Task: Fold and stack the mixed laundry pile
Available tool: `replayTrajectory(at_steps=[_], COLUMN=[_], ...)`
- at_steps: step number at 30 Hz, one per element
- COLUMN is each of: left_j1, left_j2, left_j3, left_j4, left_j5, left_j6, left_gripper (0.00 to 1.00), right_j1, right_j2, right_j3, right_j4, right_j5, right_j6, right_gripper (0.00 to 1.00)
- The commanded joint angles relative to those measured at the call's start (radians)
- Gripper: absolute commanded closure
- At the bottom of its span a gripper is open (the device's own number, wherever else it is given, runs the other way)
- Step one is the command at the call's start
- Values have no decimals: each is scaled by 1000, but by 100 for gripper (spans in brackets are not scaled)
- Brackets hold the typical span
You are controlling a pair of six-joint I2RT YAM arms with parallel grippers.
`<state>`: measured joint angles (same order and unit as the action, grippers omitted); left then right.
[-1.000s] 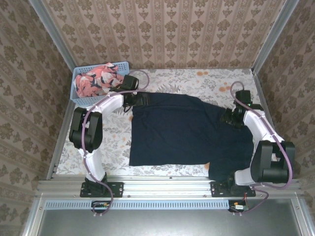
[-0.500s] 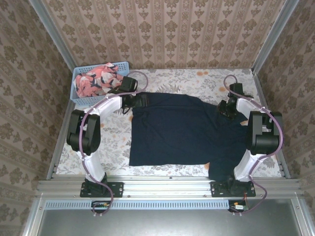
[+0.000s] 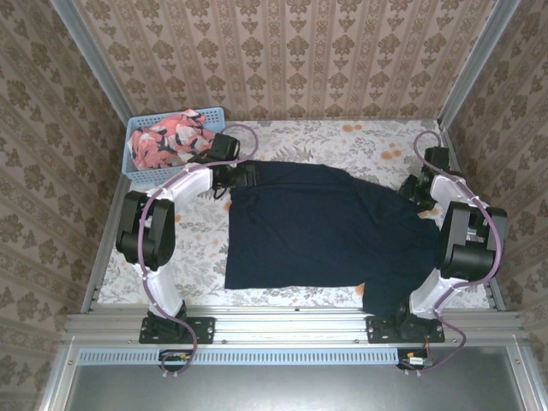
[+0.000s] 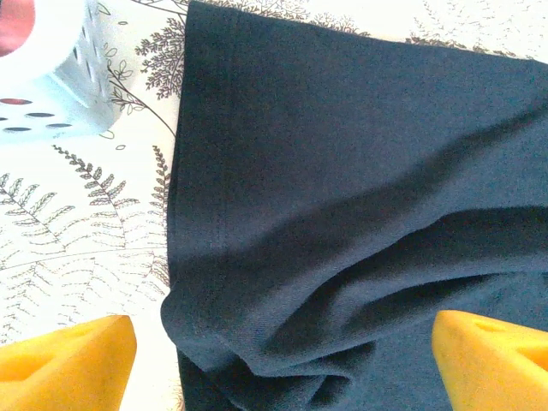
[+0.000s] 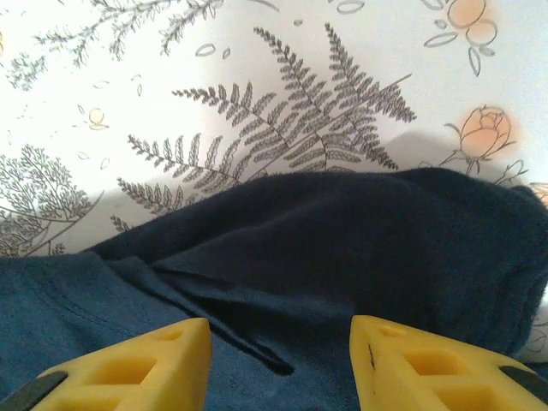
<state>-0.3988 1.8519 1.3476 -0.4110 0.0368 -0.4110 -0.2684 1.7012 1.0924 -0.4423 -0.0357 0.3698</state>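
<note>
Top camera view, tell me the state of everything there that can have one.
navy garment: spread flat on the table, unfolded.
basket: upright, holding the printed garment.
printed garment: crumpled in the basket.
left gripper: jaws open over the navy garment's far left corner.
right gripper: jaws part open over its far right edge.

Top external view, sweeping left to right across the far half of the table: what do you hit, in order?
light blue basket with the coral-pink printed garment in it → left gripper → dark navy garment → right gripper
</note>
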Motion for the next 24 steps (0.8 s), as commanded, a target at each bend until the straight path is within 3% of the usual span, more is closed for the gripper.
replayTrajectory(at_steps=[1, 13, 21, 24], left_j1=[-9, -9, -31, -82], left_j2=[-17, -20, -56, -90], left_j3=[-1, -10, -26, -72], left_j4=[-18, -14, -34, -35], left_j5=[-11, -7, 27, 70], left_j6=[-15, -13, -34, -64], left_gripper=[10, 10, 10, 12], right_j1=[6, 10, 12, 18], right_j2=[18, -23, -81, -108], right_j3=[-26, -114, -86, -53], right_j4=[31, 86, 50, 25], right_j5=[-56, -156, -128, -110], right_j6=[-9, 36, 18, -4], right_gripper=[55, 61, 100, 100])
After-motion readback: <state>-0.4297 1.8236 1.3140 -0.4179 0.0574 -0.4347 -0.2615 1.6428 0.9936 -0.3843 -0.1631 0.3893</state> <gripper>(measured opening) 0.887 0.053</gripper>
